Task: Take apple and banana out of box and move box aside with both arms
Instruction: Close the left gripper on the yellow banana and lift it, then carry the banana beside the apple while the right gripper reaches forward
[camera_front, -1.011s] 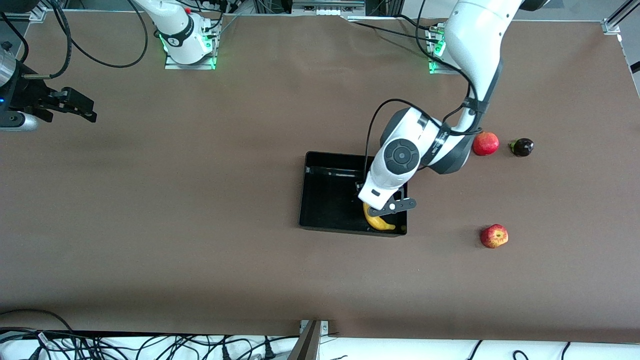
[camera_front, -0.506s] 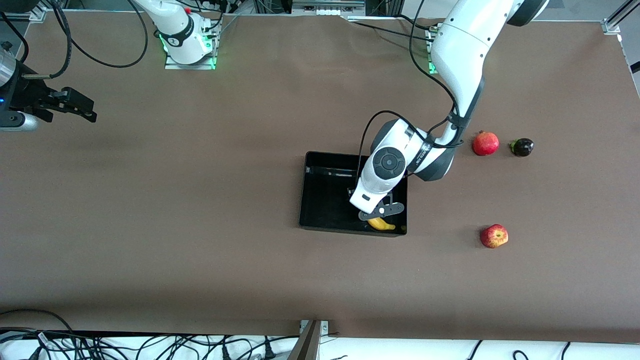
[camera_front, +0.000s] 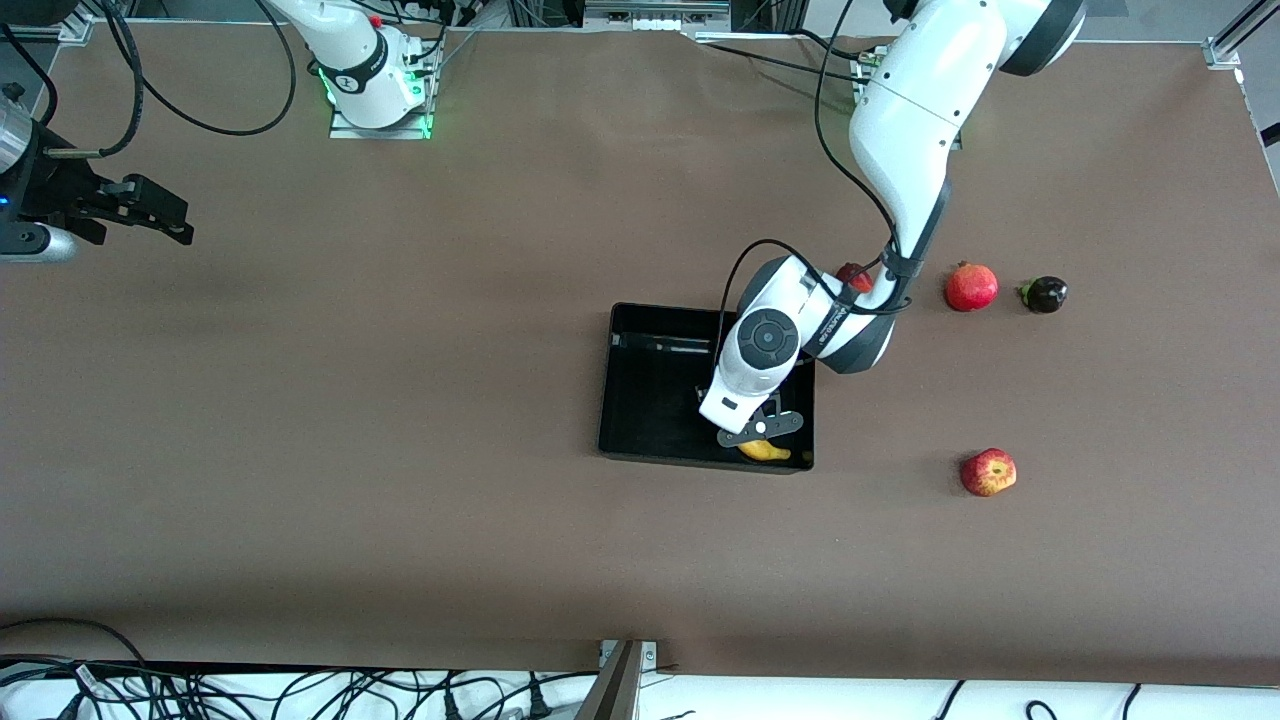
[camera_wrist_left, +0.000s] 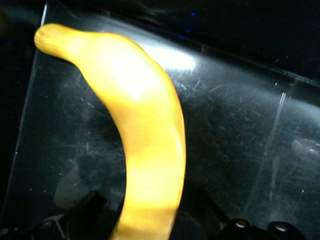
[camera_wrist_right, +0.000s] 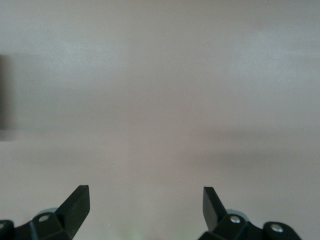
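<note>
The left gripper reaches into the box, fingers straddling the banana by its corner, grip unconfirmed; the apple lies outside, while the right gripper waits open.

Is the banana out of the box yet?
No, still in. The banana lies on the box floor against the wall nearest the front camera, with the left gripper down over it.

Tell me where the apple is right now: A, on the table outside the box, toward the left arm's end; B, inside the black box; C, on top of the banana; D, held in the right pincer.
A: the apple sits on the bare table, apart from the box, which holds only the banana.
</note>
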